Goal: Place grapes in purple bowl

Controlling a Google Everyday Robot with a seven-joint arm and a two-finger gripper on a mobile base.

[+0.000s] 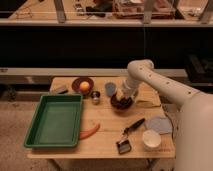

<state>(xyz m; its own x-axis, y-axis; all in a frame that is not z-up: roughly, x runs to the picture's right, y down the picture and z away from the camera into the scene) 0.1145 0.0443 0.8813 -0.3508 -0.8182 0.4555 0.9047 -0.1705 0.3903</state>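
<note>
The purple bowl is a shallow dark maroon dish near the middle of the wooden table, right of the blue cup. My gripper hangs straight down over it from the white arm that comes in from the right. The grapes are a dark clump right under the gripper, inside the bowl's rim. I cannot tell whether the gripper still touches them.
A green tray fills the table's left. A reddish-brown bowl holds an orange fruit. A small can and blue cup stand beside the purple bowl. A carrot, brush, grey cloth and white bowl lie in front.
</note>
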